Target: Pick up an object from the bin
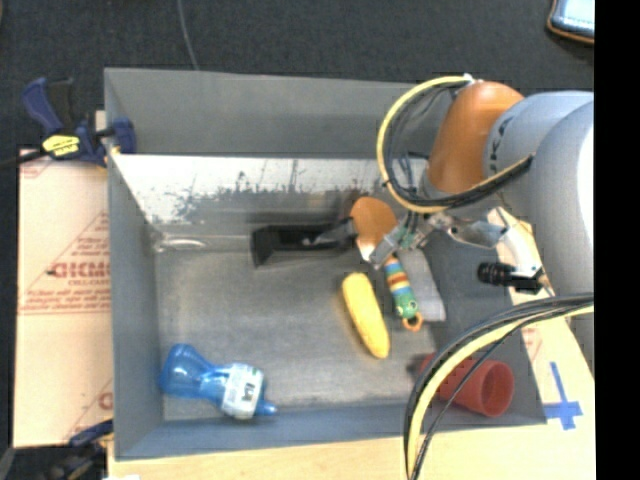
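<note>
Along the bin's near edge lie a blue bottle, left corner, and a red cup, right. Mid-bin, a banana sits beside a striped toy. Farther, the gripper hangs at the toy's far end by an orange disc; I cannot tell its opening or load. Closing here could catch both.

Robotics lab: arm over grey metal bin (cables trailing about).

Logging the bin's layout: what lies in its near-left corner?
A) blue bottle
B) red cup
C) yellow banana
A: the blue bottle lies on its side in that corner of the bin; the yellow banana is near the middle, the red cup at the near right.
</note>
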